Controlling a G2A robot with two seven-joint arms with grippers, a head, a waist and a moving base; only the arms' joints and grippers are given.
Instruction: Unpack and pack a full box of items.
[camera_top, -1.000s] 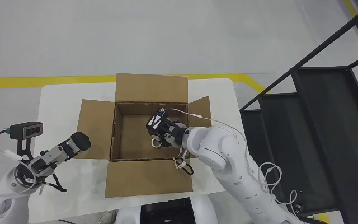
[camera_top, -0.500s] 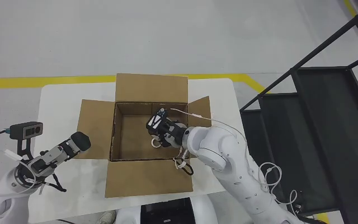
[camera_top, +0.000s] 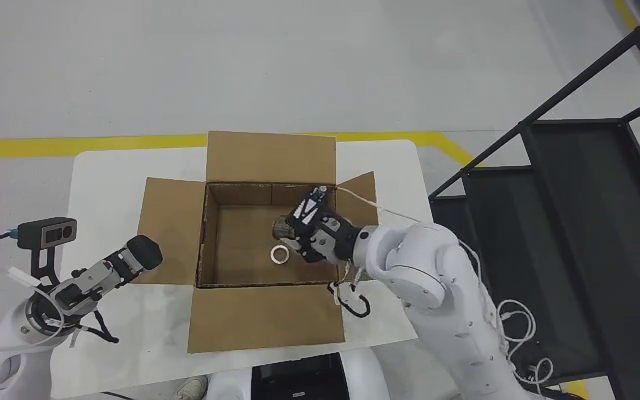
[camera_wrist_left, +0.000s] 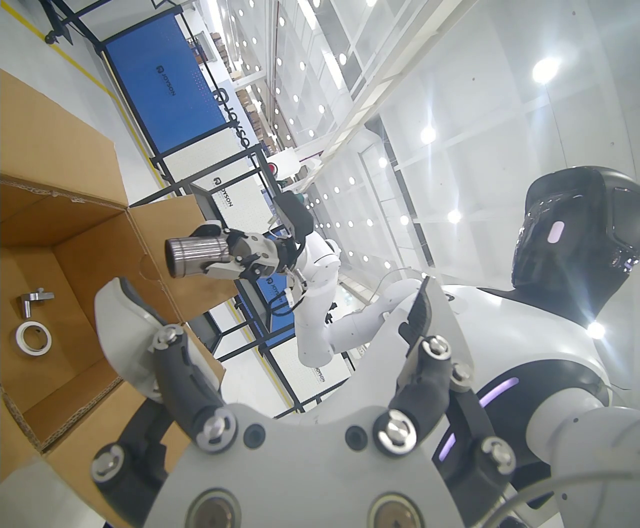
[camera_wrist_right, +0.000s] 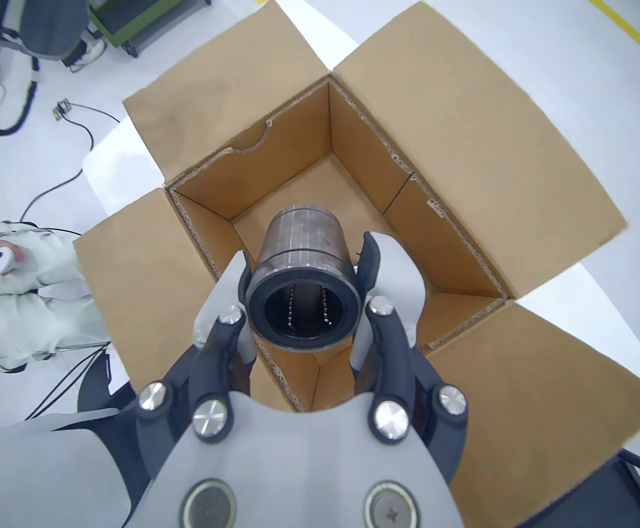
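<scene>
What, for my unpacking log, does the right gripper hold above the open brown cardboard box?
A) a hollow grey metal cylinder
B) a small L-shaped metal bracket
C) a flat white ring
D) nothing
A: the right gripper is shut on the hollow grey metal cylinder, while the flat white ring and the small L-shaped metal bracket lie on the floor of the brown cardboard box.

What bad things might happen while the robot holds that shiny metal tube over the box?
1. The metal tube is smooth and round, pinched only at its sides by the right gripper's fingers, so it might slip.
2. Falling, it could hit the white ring or small metal bracket lying in the box below.
3. It hangs near a box wall; a sideways move might bump it.
</scene>
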